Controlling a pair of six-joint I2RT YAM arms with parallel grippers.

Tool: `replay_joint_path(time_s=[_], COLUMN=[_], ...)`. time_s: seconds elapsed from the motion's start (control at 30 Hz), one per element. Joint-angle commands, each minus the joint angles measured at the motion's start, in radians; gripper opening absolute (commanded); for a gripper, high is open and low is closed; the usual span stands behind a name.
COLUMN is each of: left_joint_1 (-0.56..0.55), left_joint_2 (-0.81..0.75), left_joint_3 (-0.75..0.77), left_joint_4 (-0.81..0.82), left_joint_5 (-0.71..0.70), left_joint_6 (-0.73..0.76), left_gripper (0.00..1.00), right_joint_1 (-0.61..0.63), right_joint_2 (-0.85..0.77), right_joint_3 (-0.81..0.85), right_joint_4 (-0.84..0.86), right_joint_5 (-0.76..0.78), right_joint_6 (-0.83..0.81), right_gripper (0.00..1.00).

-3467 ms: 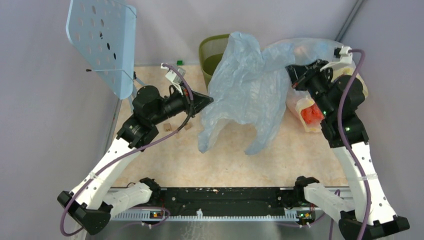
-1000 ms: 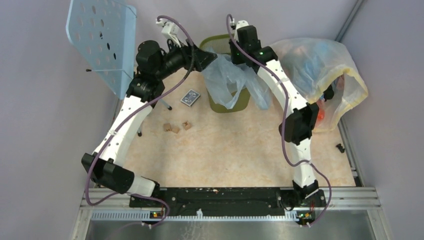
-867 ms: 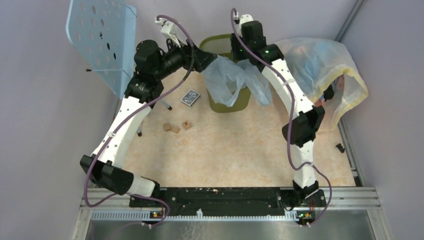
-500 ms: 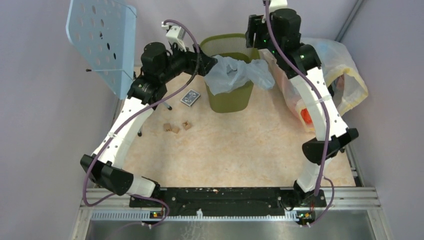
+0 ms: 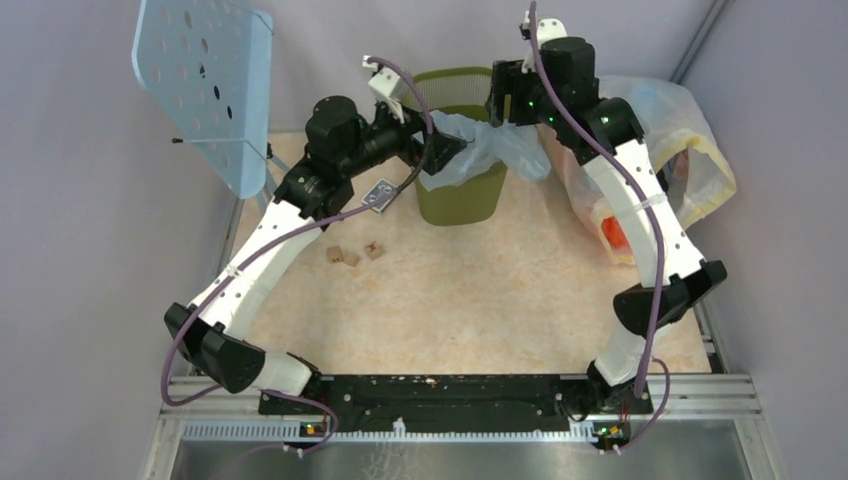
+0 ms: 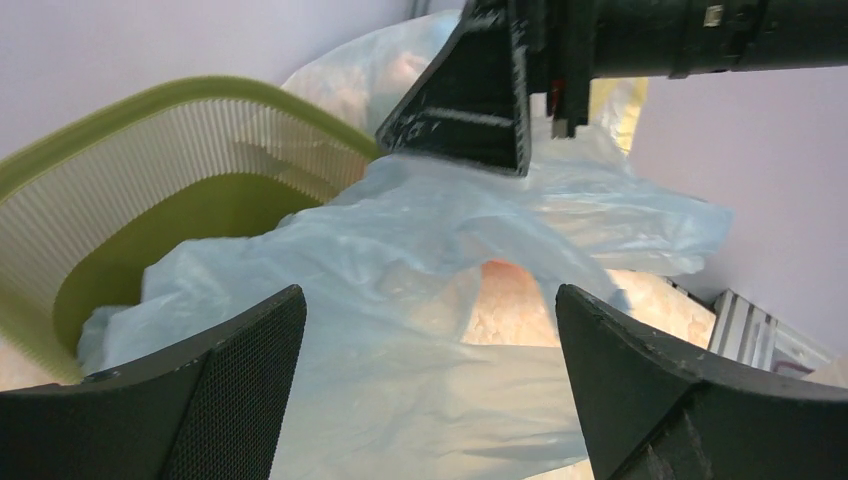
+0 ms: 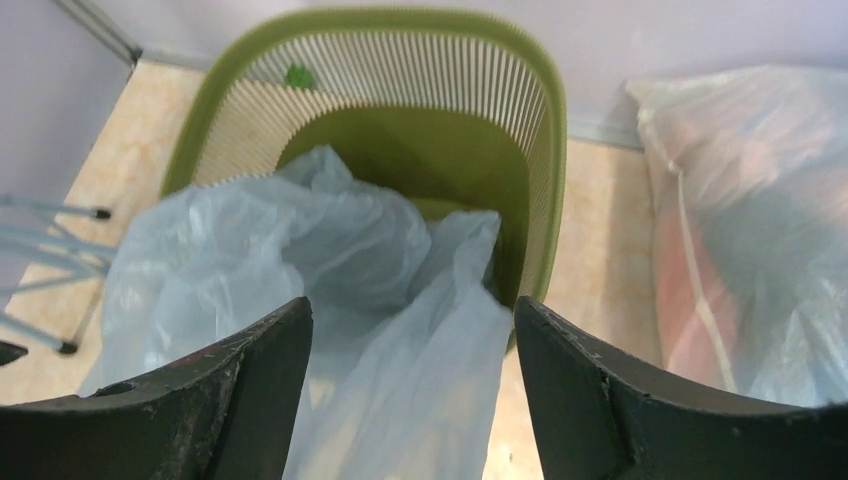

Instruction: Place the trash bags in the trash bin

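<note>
Jaws: spread wide on the left gripper (image 6: 428, 300) and the right gripper (image 7: 410, 310), pinching nothing.
Bag: thin pale blue-grey crinkly plastic bag (image 7: 340, 250), draped over the rim of the olive-green mesh-sided plastic bin (image 7: 400, 70), upper centre.
Handling: likely light, limp and slippery.
Hold: pinch the overhanging folds.

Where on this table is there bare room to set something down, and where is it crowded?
The widest bare patch of table lies between the trash bin, the small brown blocks, the black rail and the stuffed sack. Crowded: the far edge, where both arms reach over the trash bag draped on the bin, with the card deck beside.
</note>
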Motion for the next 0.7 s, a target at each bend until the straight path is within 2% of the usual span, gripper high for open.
replay_joint_path(time_s=[0.0, 0.43, 0.67], left_joint_1=[-0.072, -0.204, -0.241], left_joint_2=[-0.047, -0.104, -0.081], left_joint_3=[0.032, 0.016, 0.016], left_joint_4=[0.079, 0.040, -0.005], left_joint_5=[0.012, -0.047, -0.126], left_joint_6=[0.116, 0.217, 0.269], left_gripper=[0.99, 0.99, 0.89], right_joint_1=[-0.002, -0.001, -0.001], right_joint_2=[-0.152, -0.371, -0.526], right_joint_3=[-0.108, -0.300, -0.478], right_joint_4=[0.030, 0.045, 0.108], right_joint_5=[-0.057, -0.062, -0.078], right_joint_6=[0.043, 0.050, 0.091], right_gripper=[0.74, 0.75, 0.71])
